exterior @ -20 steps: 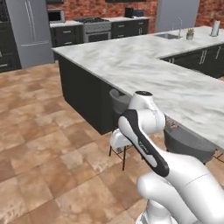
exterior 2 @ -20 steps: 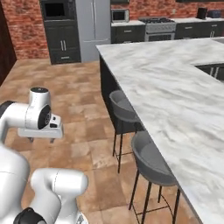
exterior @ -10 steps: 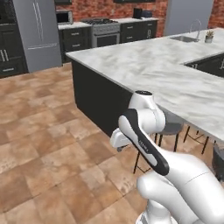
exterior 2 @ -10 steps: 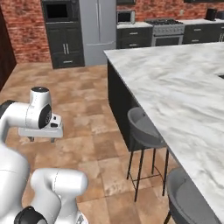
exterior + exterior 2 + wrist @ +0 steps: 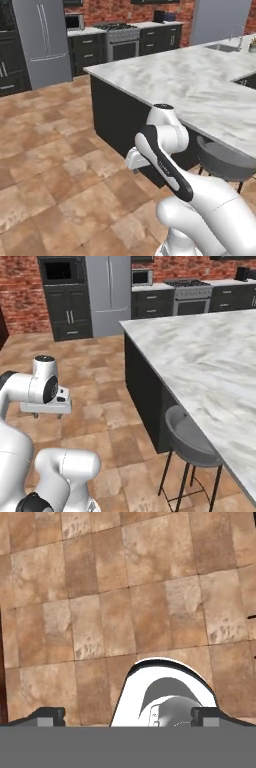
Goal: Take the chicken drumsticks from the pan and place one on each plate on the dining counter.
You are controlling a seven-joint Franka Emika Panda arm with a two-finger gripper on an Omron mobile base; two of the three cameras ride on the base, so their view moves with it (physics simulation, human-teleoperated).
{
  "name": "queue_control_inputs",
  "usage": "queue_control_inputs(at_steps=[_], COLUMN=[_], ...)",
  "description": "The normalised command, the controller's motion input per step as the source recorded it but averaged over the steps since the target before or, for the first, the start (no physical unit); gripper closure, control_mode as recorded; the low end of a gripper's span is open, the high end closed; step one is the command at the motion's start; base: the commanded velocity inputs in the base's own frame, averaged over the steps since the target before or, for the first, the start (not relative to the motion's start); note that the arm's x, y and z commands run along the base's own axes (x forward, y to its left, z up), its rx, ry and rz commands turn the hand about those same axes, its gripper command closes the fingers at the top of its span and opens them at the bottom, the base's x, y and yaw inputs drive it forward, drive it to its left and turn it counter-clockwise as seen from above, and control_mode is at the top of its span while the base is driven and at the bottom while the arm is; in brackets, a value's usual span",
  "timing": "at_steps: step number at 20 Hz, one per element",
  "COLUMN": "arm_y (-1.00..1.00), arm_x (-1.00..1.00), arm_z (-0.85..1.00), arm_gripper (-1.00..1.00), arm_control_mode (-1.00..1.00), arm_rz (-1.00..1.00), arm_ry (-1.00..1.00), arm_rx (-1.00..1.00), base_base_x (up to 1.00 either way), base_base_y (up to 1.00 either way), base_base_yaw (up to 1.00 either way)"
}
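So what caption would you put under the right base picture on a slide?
White robot arm with its open gripper folded low over the tiled floor, beside a long marble counter with a grey stool beneath.

Both base cameras sit behind the arm, left and right, looking forward and down at the same marble surface [image 5: 200, 85] and stool [image 5: 190, 438]. The hand camera faces the tiled floor [image 5: 125, 587] closely.

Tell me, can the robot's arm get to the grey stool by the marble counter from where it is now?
Probably not yet. The end effector hangs open and empty, pointing down at the tiled floor. The grey stool sits off to the side, tucked under the edge of the dining counter, so the arm would have to swing over first.
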Motion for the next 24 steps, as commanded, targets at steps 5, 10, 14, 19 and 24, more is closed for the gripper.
queue_control_inputs(at_steps=[5,10,14,19,24], arm_y=[0.0,0.0,0.0,0.0,0.0], arm_x=[0.0,0.0,0.0,0.0,0.0], arm_z=[0.0,0.0,0.0,0.0,0.0], arm_gripper=[-1.0,-1.0,-1.0,-1.0,-1.0], arm_control_mode=[1.0,1.0,1.0,1.0,1.0], arm_rz=[0.0,0.0,0.0,0.0,0.0], arm_ry=[0.0,0.0,0.0,0.0,0.0], arm_rx=[0.0,0.0,0.0,0.0,0.0], base_base_x=[1.0,1.0,0.99,1.0,1.0], base_base_y=[0.63,0.66,0.69,0.67,0.67], base_base_yaw=[-0.21,-0.18,-0.15,-0.18,-0.18])
